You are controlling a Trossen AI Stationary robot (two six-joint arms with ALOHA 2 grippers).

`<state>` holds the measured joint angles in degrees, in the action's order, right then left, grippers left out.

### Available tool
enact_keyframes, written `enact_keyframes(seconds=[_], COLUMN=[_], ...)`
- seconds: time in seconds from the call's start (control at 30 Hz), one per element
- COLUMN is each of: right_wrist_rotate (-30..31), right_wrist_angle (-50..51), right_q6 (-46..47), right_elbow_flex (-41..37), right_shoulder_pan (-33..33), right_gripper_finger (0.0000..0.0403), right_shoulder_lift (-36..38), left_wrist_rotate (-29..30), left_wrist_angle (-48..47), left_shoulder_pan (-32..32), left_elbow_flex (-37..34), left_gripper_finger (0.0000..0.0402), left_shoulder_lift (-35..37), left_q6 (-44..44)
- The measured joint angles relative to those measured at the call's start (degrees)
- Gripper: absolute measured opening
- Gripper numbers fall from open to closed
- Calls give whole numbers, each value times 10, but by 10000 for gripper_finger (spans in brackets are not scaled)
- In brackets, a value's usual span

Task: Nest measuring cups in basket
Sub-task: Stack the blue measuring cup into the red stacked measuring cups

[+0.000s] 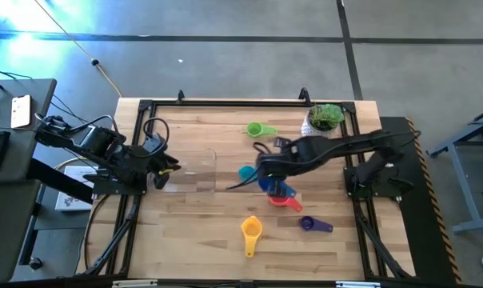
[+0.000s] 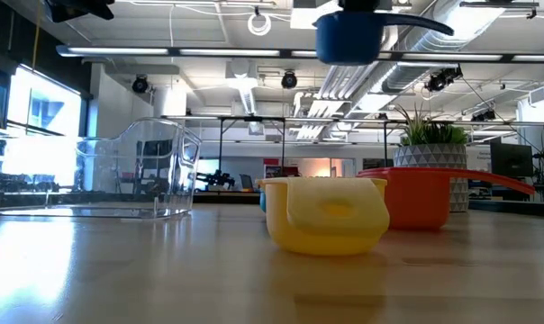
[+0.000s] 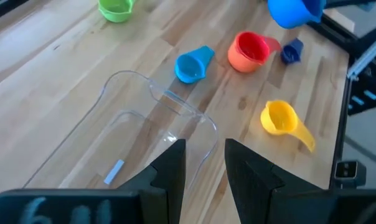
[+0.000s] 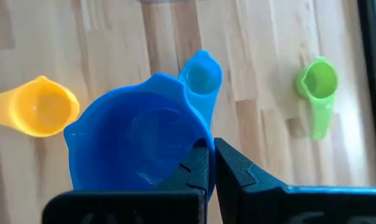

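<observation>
My right gripper (image 4: 211, 163) is shut on the blue cup (image 4: 138, 143), which it holds high above the table's middle (image 2: 349, 36). On the table lie the cyan cup (image 1: 245, 172), the green cup (image 1: 257, 129), the yellow cup (image 1: 251, 230) and the purple cup (image 1: 313, 225). The red cup lies there too. The clear basket (image 1: 195, 170) stands at the left of centre. My left gripper (image 3: 205, 165) is open and empty over the basket's left end (image 3: 144, 143). My right gripper pinches the blue cup at its rim (image 4: 197, 140), on the side nearest the wrist. The fingers hide exactly which part lies between them. The cup is lifted clear of the table (image 2: 349, 36), mouth up and about level.
A white pot with a green plant (image 1: 325, 118) stands at the far right corner. The cups lie in a loose group around the table's middle and right. Bare wood shows along the near edge and the near left.
</observation>
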<state>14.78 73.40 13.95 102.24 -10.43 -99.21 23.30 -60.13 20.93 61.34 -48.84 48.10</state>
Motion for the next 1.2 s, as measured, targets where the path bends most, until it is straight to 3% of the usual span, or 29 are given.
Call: enact_keyframes(seconds=[0.2,0.37,0.63,1.2], right_wrist_rotate=[-56,-84,-150,-143], right_wrist_angle=[-116,-154,-237,-358], right_q6=[-9,-25,-40,-10], right_elbow_flex=[-172,-259,-357,-462], right_shoulder_pan=[18,32,44,45], right_gripper_finger=[0,0,0,0], right_shoulder_lift=[121,173,179,179], left_wrist_rotate=[19,30,35,60], left_wrist_angle=[0,0,0,0], left_shoulder_pan=[0,0,0,0], left_elbow_flex=[0,0,0,0], left_gripper_finger=[104,104,104,104], left_shoulder_lift=[0,0,0,0], left_q6=[27,48,74,83])
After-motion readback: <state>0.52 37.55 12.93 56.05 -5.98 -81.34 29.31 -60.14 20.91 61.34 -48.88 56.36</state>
